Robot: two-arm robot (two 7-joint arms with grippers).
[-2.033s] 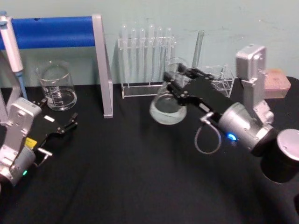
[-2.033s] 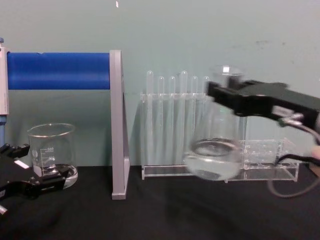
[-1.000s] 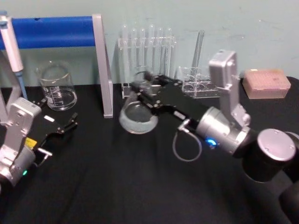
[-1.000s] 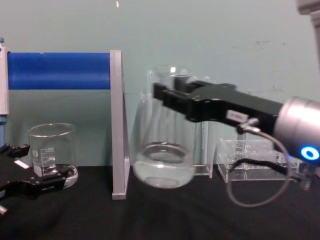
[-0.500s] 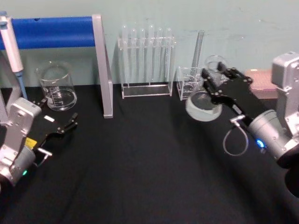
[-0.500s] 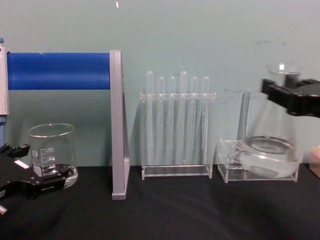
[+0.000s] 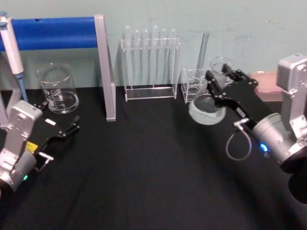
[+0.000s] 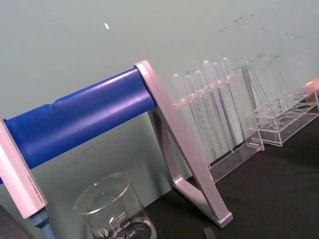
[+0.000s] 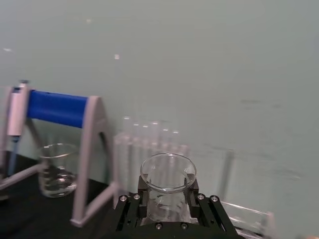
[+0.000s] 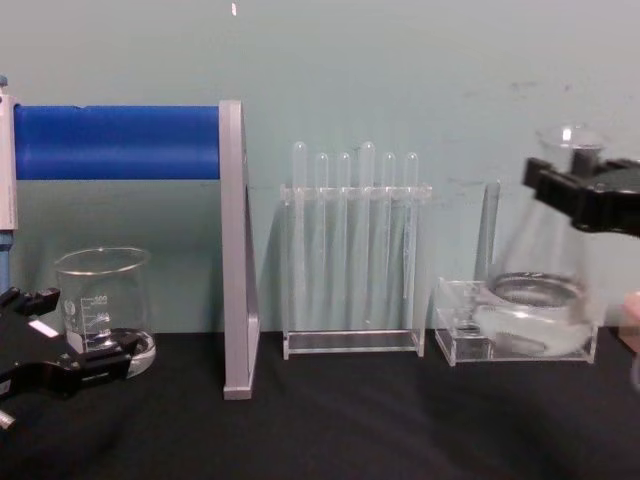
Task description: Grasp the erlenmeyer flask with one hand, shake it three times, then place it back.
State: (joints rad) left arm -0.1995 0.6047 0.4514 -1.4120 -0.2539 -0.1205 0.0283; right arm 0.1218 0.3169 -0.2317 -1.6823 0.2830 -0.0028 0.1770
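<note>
Far right, raised off the black cloth (image 7: 144,167): one erlenmeyer flask (image 7: 206,109), clear glass, conical, wide round base, a little clear liquid inside. Pinched at its narrow neck by the black, blocky right gripper (image 7: 222,76), just in front of the smaller rack (image 7: 192,86) of two clear plastic ones. Six thin test tubes (image 7: 146,48) upright in the taller rack (image 7: 149,90). Far left, one squat glass beaker (image 7: 58,91) by a smooth blue cylinder (image 7: 53,32) on a grey frame (image 7: 108,72). Near left, left gripper (image 7: 73,125), fingers spread.

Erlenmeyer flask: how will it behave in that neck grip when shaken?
The erlenmeyer flask is smooth glass, so probably slippery and fragile. The right gripper holds only its neck; liquid in the wide base may slosh and tug.
</note>
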